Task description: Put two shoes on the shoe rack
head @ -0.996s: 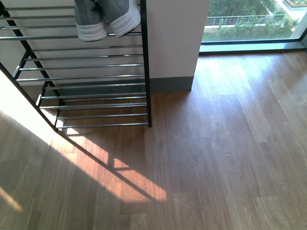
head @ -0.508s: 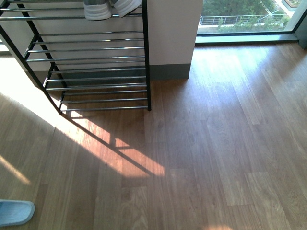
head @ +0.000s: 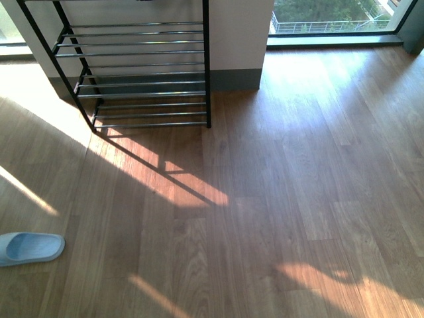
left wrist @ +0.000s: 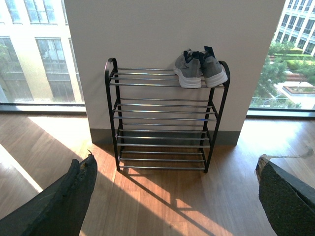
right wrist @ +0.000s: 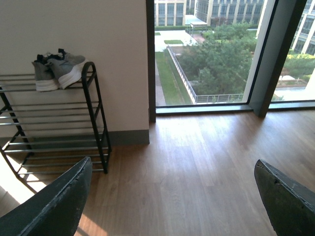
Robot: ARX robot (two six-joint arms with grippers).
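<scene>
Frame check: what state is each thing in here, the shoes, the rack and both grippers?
grey sneakers: side by side on the rack's top tier.
pale blue slide: flat on the floor, sole down, apart from the rack; only one in view.
shoe rack: upright against the wall.
left gripper: open, holding nothing.
right gripper: open, holding nothing.

Pair of grey sneakers (left wrist: 200, 69) atop chrome-barred rack (left wrist: 162, 118); pale blue slide (head: 30, 247) flat on floor (head: 278, 199)
</scene>
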